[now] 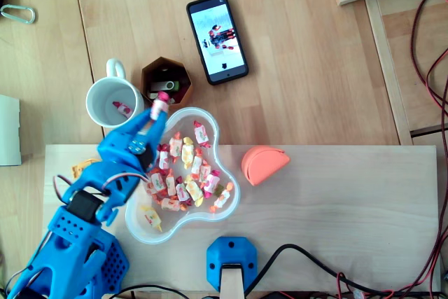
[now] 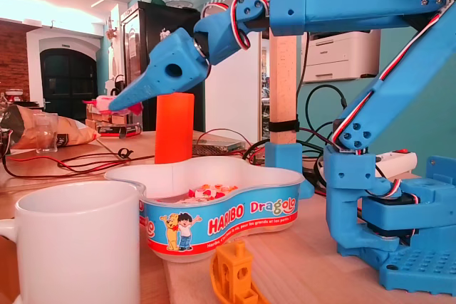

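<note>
- Gripper [image 1: 158, 106]: blue two-finger claw, clamped on a wrapped sweet. It sits over the bowl's upper-left rim in the overhead view and high above the bowl in the fixed view [image 2: 117, 101].
- Sweet [image 1: 162, 100]: pink wrapper, pinched at the claw tips, raised clear of the bowl [image 2: 107, 104].
- Bowl [image 1: 175, 227]: clear lobed tub holding many wrapped sweets [image 2: 235, 211].
- Mug [image 1: 92, 99]: white, just beside the bowl's upper-left rim, one sweet inside.
- Hexagonal pot [image 1: 183, 79]: brown, just above the bowl.
- Orange pouch [image 1: 264, 164]: near the bowl's right.
</note>
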`<state>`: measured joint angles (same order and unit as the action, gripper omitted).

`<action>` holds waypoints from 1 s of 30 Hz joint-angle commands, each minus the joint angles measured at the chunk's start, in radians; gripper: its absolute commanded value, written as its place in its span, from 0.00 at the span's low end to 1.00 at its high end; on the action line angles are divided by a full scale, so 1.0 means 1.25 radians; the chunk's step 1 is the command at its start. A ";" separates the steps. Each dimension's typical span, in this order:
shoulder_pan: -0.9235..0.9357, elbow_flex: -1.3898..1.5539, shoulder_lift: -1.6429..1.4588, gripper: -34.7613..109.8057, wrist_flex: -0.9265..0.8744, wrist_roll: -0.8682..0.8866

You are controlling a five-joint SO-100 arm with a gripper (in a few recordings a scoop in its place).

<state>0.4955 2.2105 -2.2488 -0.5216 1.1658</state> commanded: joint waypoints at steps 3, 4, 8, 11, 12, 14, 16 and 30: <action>-0.054 -0.039 0.015 0.22 0.002 0.098; -0.061 -0.040 0.032 0.22 0.002 0.110; -0.092 -0.040 0.083 0.22 0.002 0.150; -0.118 -0.042 0.096 0.22 0.002 0.172; -0.128 -0.042 0.097 0.22 0.002 0.178; -0.147 -0.042 0.097 0.22 0.002 0.190; -0.164 -0.042 0.097 0.22 0.002 0.204; -0.226 -0.034 0.108 0.22 0.002 0.282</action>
<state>0.2393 2.2028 -2.1016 -0.5216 1.5140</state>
